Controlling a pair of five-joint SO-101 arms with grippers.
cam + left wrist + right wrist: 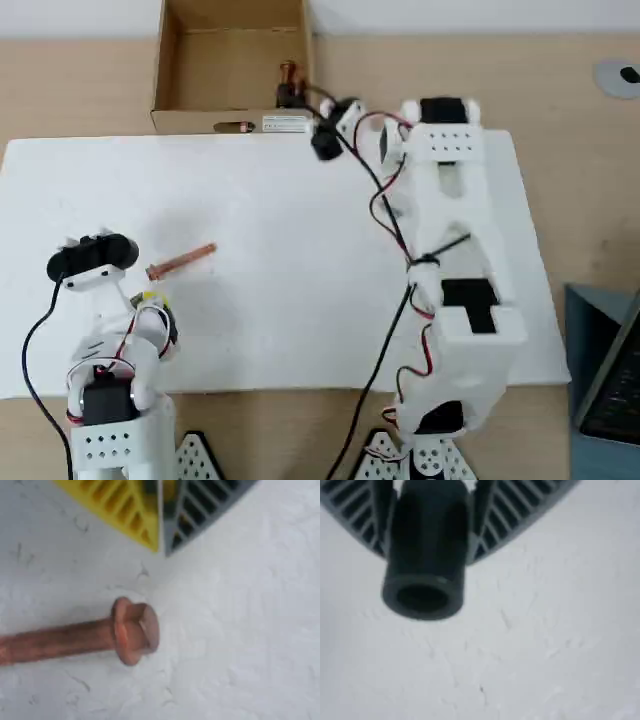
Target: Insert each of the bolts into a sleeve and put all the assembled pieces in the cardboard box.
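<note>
Left hand [161, 547] closed tight, empty, beside copper flange-head bolt [100, 635] on grainy white surface [240, 655]. Right hand [427, 557] clamps smooth black tubular sleeve [425, 587].

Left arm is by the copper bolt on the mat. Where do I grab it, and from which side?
Likely the shank of the bolt, just behind the flanged head, from straight above, jaws across it. It lies flat on the mat, and that leaves the plain end free for the sleeve.
</note>
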